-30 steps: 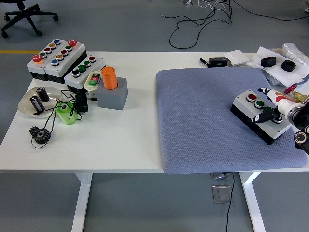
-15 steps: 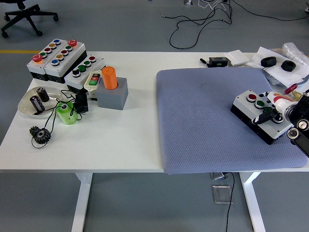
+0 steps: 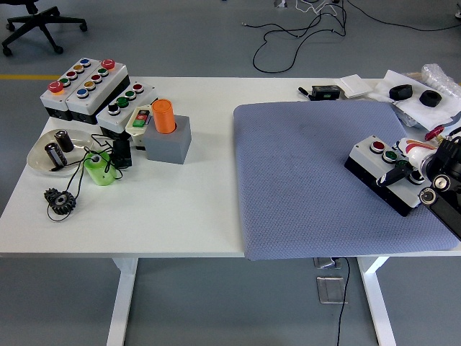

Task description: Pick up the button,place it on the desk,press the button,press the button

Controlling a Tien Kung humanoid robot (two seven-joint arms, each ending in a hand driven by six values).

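Head view: we log the button box on the grey mat, at 3 o'clock of the table. Right hand grasps the box's right end (thumb lying across its top). Left arm unseen.

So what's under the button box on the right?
The button box lies on the grey-blue mat, which covers that part of the white table. The right hand hides its far end, so contact there is unseen.
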